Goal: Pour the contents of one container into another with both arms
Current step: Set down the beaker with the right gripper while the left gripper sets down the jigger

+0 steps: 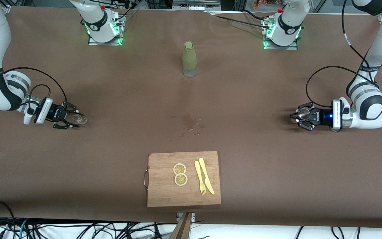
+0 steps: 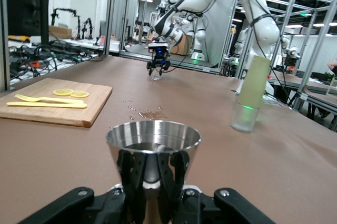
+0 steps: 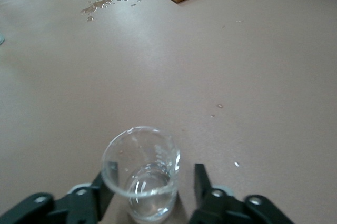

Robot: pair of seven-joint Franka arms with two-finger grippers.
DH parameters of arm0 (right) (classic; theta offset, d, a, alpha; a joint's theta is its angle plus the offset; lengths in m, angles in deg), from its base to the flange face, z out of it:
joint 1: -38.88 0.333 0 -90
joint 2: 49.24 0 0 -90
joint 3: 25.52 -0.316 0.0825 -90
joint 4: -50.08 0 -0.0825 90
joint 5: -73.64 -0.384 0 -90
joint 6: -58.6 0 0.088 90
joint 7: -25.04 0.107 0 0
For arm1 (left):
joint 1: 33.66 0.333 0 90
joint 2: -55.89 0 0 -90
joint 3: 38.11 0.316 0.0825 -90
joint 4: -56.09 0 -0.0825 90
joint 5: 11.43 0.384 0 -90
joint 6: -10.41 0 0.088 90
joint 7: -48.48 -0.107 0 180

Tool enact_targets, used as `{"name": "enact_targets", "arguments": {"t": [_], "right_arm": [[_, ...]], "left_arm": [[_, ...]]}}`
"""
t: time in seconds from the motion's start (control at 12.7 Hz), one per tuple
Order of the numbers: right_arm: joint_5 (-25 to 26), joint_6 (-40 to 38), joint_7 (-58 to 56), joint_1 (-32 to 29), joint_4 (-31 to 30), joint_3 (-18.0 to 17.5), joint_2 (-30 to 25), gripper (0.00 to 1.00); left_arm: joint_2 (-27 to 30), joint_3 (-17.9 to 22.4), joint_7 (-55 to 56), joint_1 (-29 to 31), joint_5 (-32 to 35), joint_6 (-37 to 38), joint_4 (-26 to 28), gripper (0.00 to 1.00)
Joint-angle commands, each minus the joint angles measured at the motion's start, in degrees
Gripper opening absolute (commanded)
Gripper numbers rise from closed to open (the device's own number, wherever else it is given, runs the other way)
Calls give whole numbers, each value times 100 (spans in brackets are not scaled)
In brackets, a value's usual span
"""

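A clear glass with a little water in it stands on the brown table near the right arm's end. My right gripper is low around it and open. In the right wrist view the glass sits between the fingers of my right gripper, one finger against it and the other a gap away. Near the left arm's end, my left gripper is shut on a steel cup. In the left wrist view the cup stays upright, and my left gripper clamps its lower part.
A pale green bottle stands mid-table toward the bases. A wet spill marks the cloth at the centre. Nearer the front camera lies a wooden cutting board with two lemon slices, a yellow fork and a yellow knife.
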Motion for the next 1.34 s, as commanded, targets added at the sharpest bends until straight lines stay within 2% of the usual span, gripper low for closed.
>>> {"name": "enact_targets", "arguments": {"t": [0.0,0.31,0.94,1.26], "right_arm": [[-107,-47,15,0,201,-11,75,100],[-54,-134,94,26,360,76,31,100],[244,-1276,646,184,360,797,-135,100],[1357,-1260,2357,386,333,885,-1039,100]], "left_arm": [[-335,-17,-796,97,144,266,-288,0],[-642,387,-1203,97,171,740,-498,0],[-1118,669,-1511,97,223,1058,-649,0],[-1170,669,-1721,97,223,1067,-640,0]]}}
